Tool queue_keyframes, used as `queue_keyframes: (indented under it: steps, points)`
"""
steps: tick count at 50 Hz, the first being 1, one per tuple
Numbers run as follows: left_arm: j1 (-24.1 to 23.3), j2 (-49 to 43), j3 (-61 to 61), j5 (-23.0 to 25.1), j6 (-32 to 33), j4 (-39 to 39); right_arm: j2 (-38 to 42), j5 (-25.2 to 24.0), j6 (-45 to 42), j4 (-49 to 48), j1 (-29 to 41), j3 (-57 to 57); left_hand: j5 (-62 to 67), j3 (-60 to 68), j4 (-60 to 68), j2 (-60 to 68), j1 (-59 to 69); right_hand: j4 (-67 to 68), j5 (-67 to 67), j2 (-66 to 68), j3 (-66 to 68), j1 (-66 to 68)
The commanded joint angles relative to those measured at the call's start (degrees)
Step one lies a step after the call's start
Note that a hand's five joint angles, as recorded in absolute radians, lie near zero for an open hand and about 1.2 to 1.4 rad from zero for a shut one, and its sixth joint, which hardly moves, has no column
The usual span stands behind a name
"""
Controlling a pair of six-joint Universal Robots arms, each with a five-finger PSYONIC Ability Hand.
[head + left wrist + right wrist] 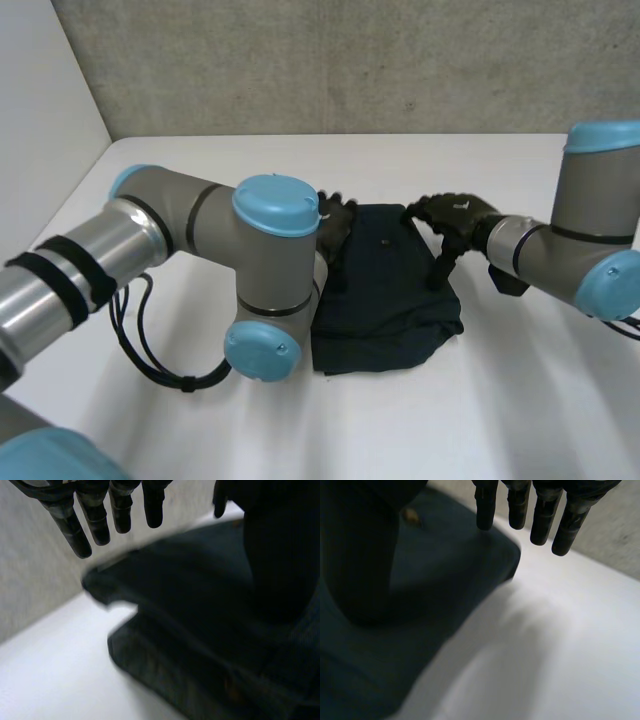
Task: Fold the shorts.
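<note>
Head view: the shorts [385,300] lie doubled in layers at mid-table [520,400]. The left hand [335,220] sits at their 11 o'clock corner and the right hand [455,215] at 1 o'clock, both released and grasping nothing. Treat this fold as likely laid. Next, choose fresh grasp points or withdraw.

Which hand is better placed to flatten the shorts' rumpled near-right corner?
Right, probably: the right hand is open at the right edge of the shorts, just beyond that corner; the left hand is open at their far-left edge.
</note>
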Motion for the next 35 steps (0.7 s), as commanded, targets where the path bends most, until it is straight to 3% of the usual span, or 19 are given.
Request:
queue_keyframes:
  steps: [1,10,16,21,22,25,30,35]
  points:
    - [0.7,-3.6,0.5,-1.4,0.0,-6.9,4.7,0.6,-8.7,-0.1,0.1,-0.7,-1.1,-0.7,-0.2,-0.1,0.6,-3.8,-4.2,-3.0,-2.4,-1.9]
    - [0.2,0.0,0.1,-1.2,-0.4,-10.4,-0.7,0.0,-12.7,-0.7,2.4,0.6,-1.3,-0.9,-0.3,-0.3,0.5,-3.8,-4.2,-3.0,-2.4,-1.9]
    - [0.9,16.4,-3.0,0.2,-0.4,-9.8,-11.6,1.5,-8.2,-7.2,3.7,3.2,-2.5,-2.1,-1.5,-1.5,-0.7,-3.8,-4.2,-3.0,-2.4,-1.9]
    - [5.1,28.3,-6.1,1.6,-0.5,-10.2,-22.7,13.3,5.9,-14.4,3.1,4.6,-2.7,-2.2,-1.7,-1.6,-0.9,-3.8,-4.2,-3.0,-2.4,-1.9]
    - [7.8,32.5,-8.0,2.2,-0.7,-10.4,-26.2,18.2,9.6,-13.8,3.0,4.5,-2.7,-2.3,-1.7,-1.7,-0.9,-3.8,-4.2,-3.0,-2.4,-1.9]
    - [12.1,38.4,-11.1,4.5,-1.5,-11.0,-30.8,24.2,9.8,-8.3,2.5,4.3,-2.7,-2.3,-1.7,-1.7,-0.9,-3.8,-4.2,-3.0,-2.4,-1.9]
    - [19.5,46.7,-18.2,11.6,-2.3,-15.5,-31.6,25.8,5.6,0.2,2.5,5.0,-2.7,-2.2,-1.7,-1.6,-0.9,-3.8,-4.2,-3.0,-2.4,-1.9]
    - [21.8,49.5,-22.0,12.3,-5.0,-16.5,-31.9,25.7,4.3,0.8,2.2,6.3,-1.8,-1.4,-0.8,-0.8,0.0,-3.8,-4.2,-3.0,-2.4,-1.9]
